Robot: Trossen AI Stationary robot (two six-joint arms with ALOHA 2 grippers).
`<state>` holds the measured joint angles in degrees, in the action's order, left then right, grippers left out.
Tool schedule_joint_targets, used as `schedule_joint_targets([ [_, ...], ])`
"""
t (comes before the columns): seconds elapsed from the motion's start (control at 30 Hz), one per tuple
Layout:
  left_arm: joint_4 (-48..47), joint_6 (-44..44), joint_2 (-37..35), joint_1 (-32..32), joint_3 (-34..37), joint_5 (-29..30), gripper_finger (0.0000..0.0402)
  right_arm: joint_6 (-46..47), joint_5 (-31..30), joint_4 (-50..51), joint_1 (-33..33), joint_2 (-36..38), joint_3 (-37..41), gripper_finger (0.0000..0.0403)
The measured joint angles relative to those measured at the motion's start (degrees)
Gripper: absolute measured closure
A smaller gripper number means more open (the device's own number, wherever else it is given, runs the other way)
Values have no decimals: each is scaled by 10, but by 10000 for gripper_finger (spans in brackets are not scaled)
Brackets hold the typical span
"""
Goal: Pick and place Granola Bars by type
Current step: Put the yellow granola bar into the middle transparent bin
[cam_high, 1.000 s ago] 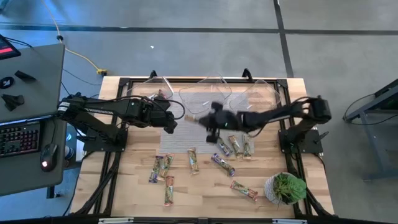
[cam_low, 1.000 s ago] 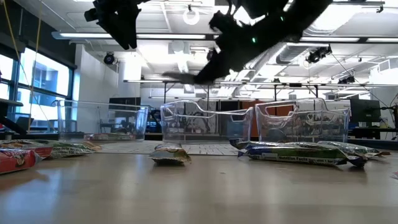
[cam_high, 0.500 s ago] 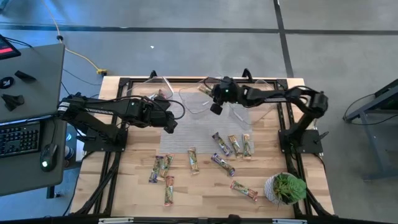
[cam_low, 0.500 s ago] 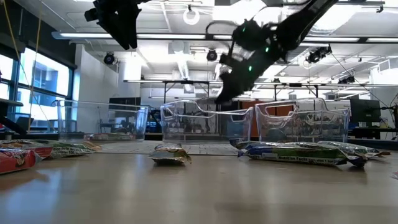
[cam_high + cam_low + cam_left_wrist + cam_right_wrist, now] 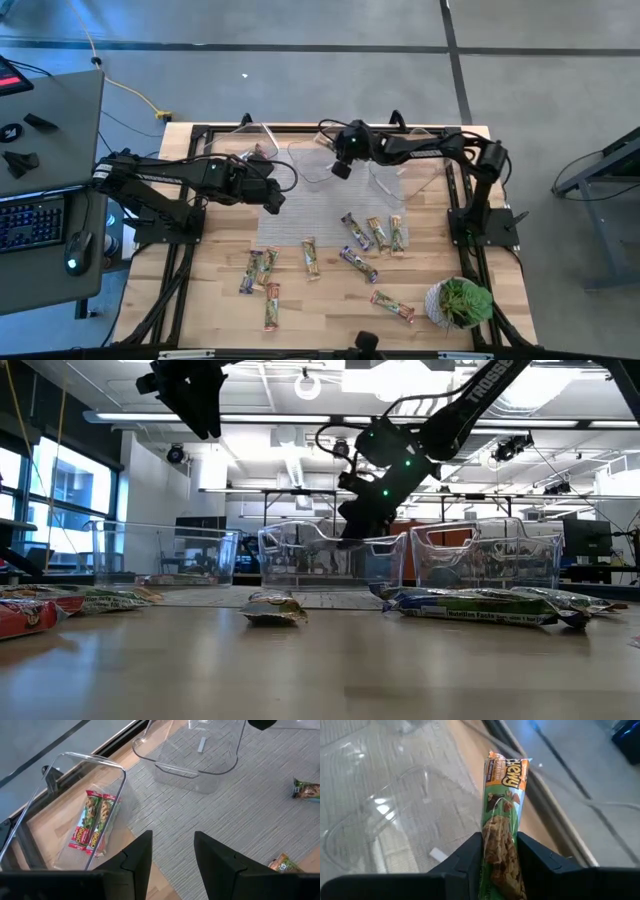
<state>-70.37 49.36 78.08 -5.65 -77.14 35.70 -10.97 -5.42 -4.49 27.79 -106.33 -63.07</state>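
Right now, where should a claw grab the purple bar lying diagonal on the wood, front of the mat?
Mid-length, across its narrow width, straight down from above, claw turned square to its diagonal. The purple bar lies flat and alone, with bare table along both long sides for the fingers.

Right gripper [image 5: 337, 160]: we reach it far out across the table, fingers [image 5: 470, 851] clamped on a bar.
Left gripper [image 5: 272, 196]: we hold it raised, fingers [image 5: 137, 855] parted.
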Motion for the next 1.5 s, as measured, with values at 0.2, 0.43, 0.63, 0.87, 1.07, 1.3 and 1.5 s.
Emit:
schedule_joint_targets([
  [0.2,-1,0,0,0,0,-3,261,0,-4,12,0,-22,1,276],
  [0.43,-1,0,0,0,0,-3,261,-7,-2,19,-13,16,2,269],
  [0.63,-1,0,0,0,0,-3,261,-30,35,103,-67,144,1,269],
  [0.87,-1,0,0,0,0,-3,261,51,77,276,-181,206,1,269],
  [1.07,-1,0,0,0,0,-3,261,156,34,406,-287,197,1,269],
  [1.3,-1,0,0,0,0,-3,261,394,-16,516,-365,194,1,269],
  [1.5,-1,0,0,0,0,-1,261,497,-62,558,-393,189,2,269],
])
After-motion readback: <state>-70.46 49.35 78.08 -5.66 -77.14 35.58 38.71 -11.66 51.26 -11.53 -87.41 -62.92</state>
